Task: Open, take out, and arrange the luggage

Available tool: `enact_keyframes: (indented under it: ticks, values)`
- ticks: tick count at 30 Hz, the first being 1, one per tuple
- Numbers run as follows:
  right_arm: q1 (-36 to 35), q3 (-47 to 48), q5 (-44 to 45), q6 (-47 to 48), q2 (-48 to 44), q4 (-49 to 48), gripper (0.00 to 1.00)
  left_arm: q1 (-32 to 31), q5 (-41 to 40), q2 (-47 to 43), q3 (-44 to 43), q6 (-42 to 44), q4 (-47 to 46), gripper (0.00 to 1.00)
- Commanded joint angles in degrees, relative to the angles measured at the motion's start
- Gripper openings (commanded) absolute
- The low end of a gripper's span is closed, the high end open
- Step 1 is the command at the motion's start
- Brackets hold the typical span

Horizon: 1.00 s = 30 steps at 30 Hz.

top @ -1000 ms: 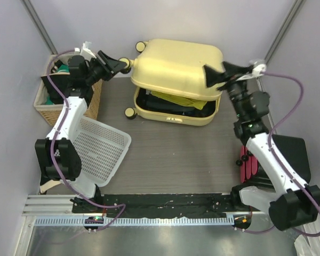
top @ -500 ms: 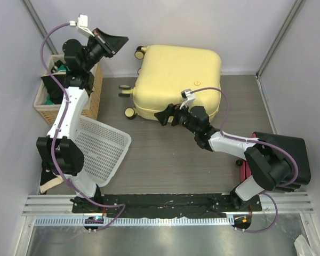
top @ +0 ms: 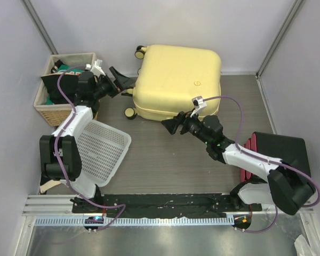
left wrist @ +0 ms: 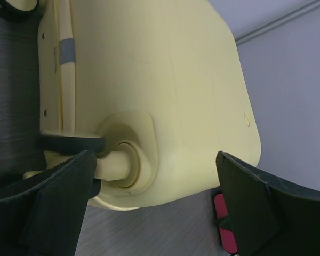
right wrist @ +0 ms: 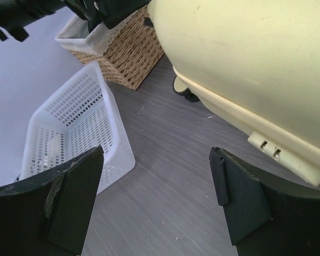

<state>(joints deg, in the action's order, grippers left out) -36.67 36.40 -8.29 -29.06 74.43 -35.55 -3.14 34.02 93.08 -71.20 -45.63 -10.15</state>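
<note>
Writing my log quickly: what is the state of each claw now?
Left claw: open, holding nothing.
Right claw: open, holding nothing.

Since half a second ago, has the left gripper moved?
Yes. The left gripper has moved down the top view, from past the basket's far corner to the suitcase's left edge.

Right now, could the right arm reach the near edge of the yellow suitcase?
Probably yes. The right gripper hovers open just off the luggage at its near edge, with only bare tabletop between. The white basket lies off to one side, so nothing seems to block it.
</note>
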Motion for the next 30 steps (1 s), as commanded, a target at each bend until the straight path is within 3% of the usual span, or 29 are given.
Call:
enact_keyframes:
  ticks: [1, 9, 26, 29, 30]
  values:
    - [-0.51, -2.56, -0.50, -0.21, -6.48, 2.76, 0.89, 1.64, 1.58, 0.17, 4.39, -4.99, -10.40, 1.00]
    - [-0.69, -3.35, -1.72, 0.32, -9.04, 5.93, 0.89, 1.56, 4.03, 5.70, 9.15, -12.02, -24.10, 1.00]
    - [-2.36, -3.18, -1.55, -1.61, -6.50, 4.52, 0.88, 0.76, 2.01, 10.98, 8.44, -14.66, -24.37, 1.00]
    - [-2.71, -3.27, -1.11, -1.79, -6.14, 4.26, 0.87, 0.06, 4.47, 11.25, 9.14, -18.44, -28.50, 0.78]
    - [-2.88, -3.44, -0.85, -1.53, -6.14, 4.17, 0.87, -0.37, 4.82, 11.25, 9.50, -19.32, -29.39, 0.62]
